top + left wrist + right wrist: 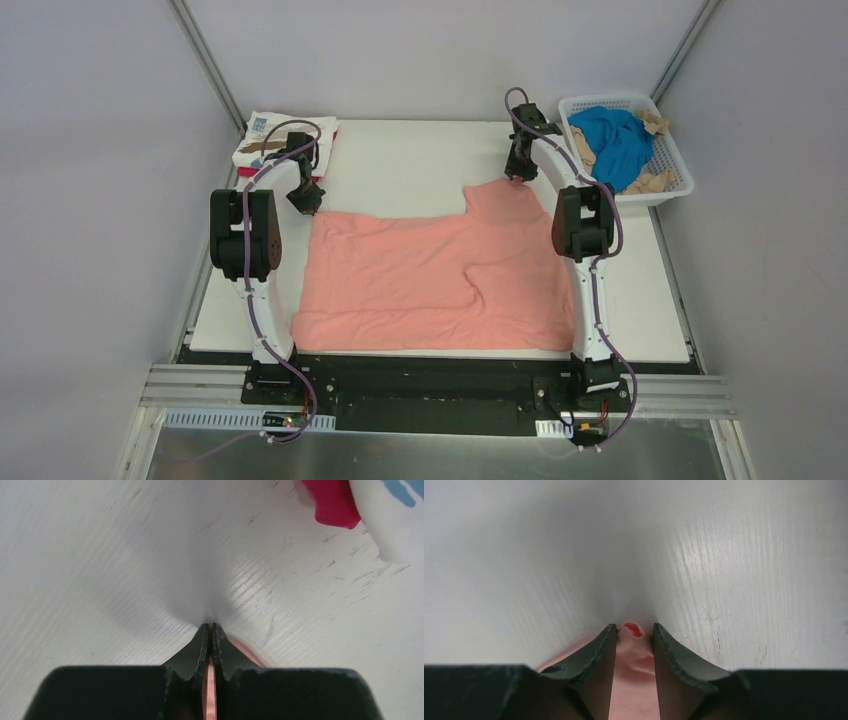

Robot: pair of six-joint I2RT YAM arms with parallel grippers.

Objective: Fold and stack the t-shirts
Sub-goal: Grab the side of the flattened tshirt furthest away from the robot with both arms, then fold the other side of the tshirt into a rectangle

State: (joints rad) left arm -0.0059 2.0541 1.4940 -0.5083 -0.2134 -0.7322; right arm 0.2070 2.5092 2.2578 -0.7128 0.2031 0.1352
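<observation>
On the desk (420, 165), left gripper (210, 630) pinches salmon-pink t-shirt (430, 280); right gripper (634, 630) parted around its corner; uneven hold risks skewed fold.

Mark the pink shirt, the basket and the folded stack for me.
pink shirt (420, 285), top view, middle of the spread cloth
basket (672, 190), top view, near right rim
folded stack (262, 130), top view, white top shirt, far left corner
</observation>
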